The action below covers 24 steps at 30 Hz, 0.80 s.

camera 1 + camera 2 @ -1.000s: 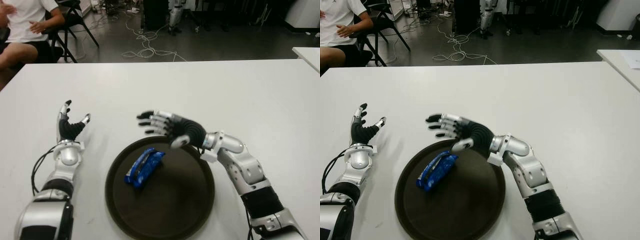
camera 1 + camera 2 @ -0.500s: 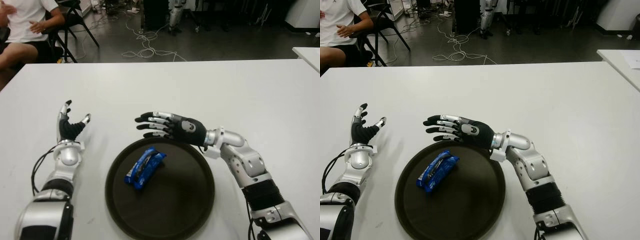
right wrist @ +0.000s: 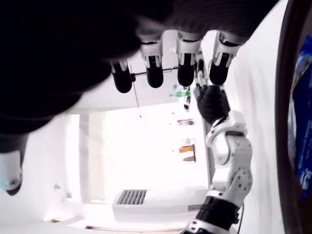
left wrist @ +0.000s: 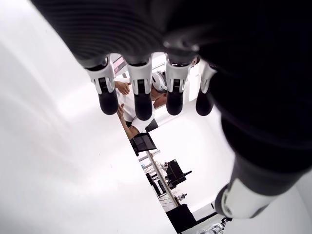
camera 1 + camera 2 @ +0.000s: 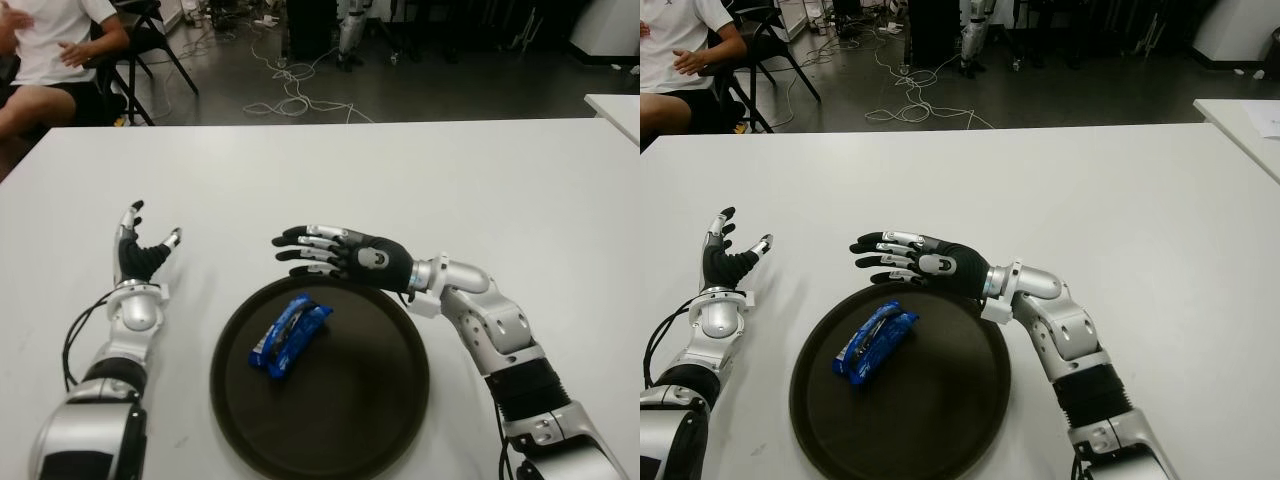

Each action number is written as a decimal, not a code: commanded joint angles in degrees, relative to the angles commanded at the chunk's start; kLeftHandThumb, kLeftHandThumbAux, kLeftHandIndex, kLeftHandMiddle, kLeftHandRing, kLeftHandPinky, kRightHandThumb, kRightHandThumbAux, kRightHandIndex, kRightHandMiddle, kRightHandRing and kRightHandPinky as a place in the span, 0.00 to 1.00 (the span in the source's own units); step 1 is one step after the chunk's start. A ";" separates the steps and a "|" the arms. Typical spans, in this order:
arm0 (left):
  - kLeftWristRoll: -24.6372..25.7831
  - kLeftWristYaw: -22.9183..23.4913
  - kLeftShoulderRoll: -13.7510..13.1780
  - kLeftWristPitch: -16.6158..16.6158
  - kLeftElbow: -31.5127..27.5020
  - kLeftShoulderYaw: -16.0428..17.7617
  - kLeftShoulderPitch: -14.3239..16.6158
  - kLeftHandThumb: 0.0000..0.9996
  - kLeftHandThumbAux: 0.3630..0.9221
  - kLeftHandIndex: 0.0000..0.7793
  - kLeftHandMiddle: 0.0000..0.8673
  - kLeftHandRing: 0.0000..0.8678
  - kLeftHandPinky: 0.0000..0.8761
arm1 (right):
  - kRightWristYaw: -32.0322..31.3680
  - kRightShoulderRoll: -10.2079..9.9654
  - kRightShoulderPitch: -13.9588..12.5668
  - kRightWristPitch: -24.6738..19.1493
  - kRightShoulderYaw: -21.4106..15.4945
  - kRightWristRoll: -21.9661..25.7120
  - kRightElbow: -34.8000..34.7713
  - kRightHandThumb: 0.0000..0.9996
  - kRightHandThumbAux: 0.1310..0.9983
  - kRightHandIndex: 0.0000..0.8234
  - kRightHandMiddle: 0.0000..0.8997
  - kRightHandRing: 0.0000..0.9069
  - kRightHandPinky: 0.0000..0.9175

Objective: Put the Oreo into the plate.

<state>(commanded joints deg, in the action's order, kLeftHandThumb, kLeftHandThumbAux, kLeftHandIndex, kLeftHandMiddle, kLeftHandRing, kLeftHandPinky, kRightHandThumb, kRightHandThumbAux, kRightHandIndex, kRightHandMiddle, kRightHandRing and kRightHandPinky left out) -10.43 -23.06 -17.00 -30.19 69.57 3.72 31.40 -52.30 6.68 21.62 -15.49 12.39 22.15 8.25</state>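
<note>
The white table (image 5: 420,180) carries a dark round plate (image 5: 380,400) near its front edge. The right hand (image 5: 335,258) hovers at the plate's far rim, fingers spread and holding nothing. The left hand (image 5: 140,250) shows left of the plate, fingers open and empty. The blue Oreo (image 5: 290,333) pack lies inside the plate, left of centre, just in front of the right hand's fingertips, apart from them.

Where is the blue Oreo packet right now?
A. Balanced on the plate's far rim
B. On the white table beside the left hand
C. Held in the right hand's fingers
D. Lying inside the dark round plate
D: the blue Oreo packet lies inside the dark round plate, while the right hand hovers open at the far rim, holding nothing.
</note>
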 joint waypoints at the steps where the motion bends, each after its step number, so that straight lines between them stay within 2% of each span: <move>1: 0.09 0.10 0.02 -0.02 0.01 0.07 0.00 0.00 0.69 0.08 0.10 0.08 0.06 | 0.04 -0.04 0.09 0.06 0.09 -0.22 0.30 0.00 0.40 0.00 0.00 0.00 0.00; 12: -0.27 -0.54 0.13 -0.35 -0.09 -0.17 -0.05 0.00 0.69 0.09 0.11 0.08 0.05 | -0.18 -0.08 0.65 0.81 -0.12 -0.60 1.74 0.00 0.41 0.00 0.00 0.00 0.00; 17: -0.16 -0.64 0.21 -0.49 -0.17 -0.08 -0.07 0.00 0.69 0.09 0.11 0.08 0.06 | 0.13 -0.40 0.93 2.55 -0.70 -0.76 2.79 0.00 0.42 0.00 0.00 0.00 0.00; 20: 0.01 -0.59 0.39 -0.49 -0.17 0.04 -0.01 0.00 0.68 0.09 0.11 0.08 0.06 | -0.04 -0.50 2.04 4.65 -1.87 -0.68 4.58 0.00 0.41 0.00 0.00 0.00 0.00; 24: 0.47 -0.10 0.62 -0.74 -0.41 0.32 -0.07 0.00 0.69 0.09 0.11 0.09 0.06 | 5.93 -0.18 1.16 13.26 -6.42 -3.38 6.28 0.00 0.38 0.00 0.00 0.00 0.00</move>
<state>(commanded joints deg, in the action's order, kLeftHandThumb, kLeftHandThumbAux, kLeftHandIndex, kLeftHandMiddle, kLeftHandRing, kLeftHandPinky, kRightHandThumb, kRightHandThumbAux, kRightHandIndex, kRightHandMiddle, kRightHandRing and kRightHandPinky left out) -9.95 -23.15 -16.38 -30.93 69.16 4.03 31.33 -46.36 6.49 22.78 -2.23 5.96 18.77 14.53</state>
